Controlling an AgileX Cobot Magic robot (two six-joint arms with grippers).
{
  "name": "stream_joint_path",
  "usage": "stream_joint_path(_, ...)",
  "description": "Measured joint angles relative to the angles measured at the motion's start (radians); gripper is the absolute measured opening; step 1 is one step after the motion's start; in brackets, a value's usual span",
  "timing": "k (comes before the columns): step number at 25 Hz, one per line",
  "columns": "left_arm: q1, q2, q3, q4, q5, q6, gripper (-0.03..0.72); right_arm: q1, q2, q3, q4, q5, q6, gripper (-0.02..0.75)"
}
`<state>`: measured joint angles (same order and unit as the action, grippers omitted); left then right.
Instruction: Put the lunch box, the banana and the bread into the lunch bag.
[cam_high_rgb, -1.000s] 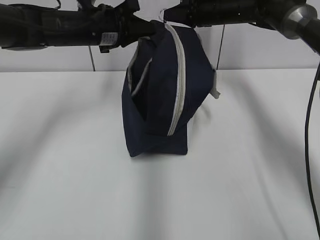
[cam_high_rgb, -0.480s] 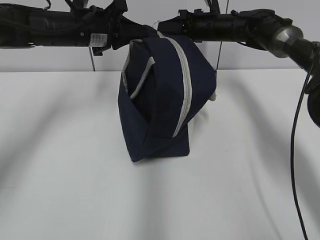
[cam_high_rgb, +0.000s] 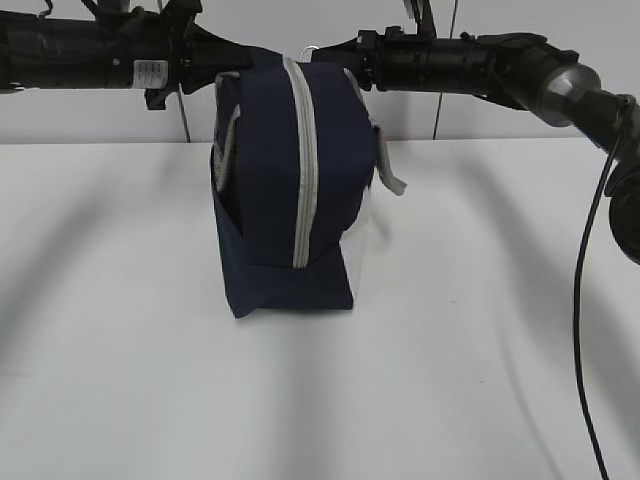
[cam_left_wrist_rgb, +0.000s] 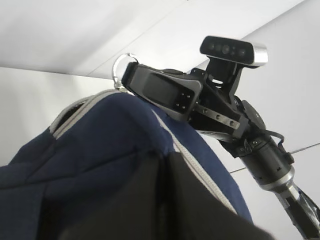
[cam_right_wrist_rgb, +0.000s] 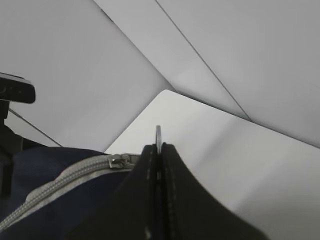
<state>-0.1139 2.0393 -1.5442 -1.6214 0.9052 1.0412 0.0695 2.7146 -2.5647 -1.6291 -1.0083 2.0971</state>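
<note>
- Lunch bag: navy fabric, standing upright on the white table, directly below and between my two grippers, its top corners level with them.
- Zipper: grey, running up the face of the bag and over the top; it looks partly open beside the slider.
- White side panel: narrow strip showing on the edge of the bag under my right gripper.
- Grey strap handles: one hangs along the side below my left gripper, the other sticks out loose below my right gripper.
- Left gripper: at the top corner of the bag on my left side; in the left wrist view my dark fingers are pressed together with navy fabric at their tips, so I read it as clamped on the bag's cloth.
- Right gripper: at the opposite top corner; in the right wrist view my fingers are closed flat on the metal ring pull, whose rim pokes out just past the tips.
- Zipper slider: just beside my right fingertips, at the end of the grey zipper tape.
- Lunch box, banana, bread: not visible in any view; I cannot tell where they are.
</note>
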Motion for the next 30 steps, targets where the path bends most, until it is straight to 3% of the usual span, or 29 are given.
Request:
stream_joint_path(18,0.002,0.000,0.000,-0.002,0.010,0.000,0.015,0.031,0.030,-0.001,0.145,0.100,-0.109,-0.016)
stream_joint_path(24,0.002,0.001,0.000,-0.002,0.008,0.000,0.015,0.035,0.091,-0.001,0.288,0.096,-0.096,-0.016)
stream_joint_path(30,0.002,0.002,0.000,0.006,0.003,0.000,0.015,0.041,0.116,-0.003,0.319,0.100,-0.041,-0.016)
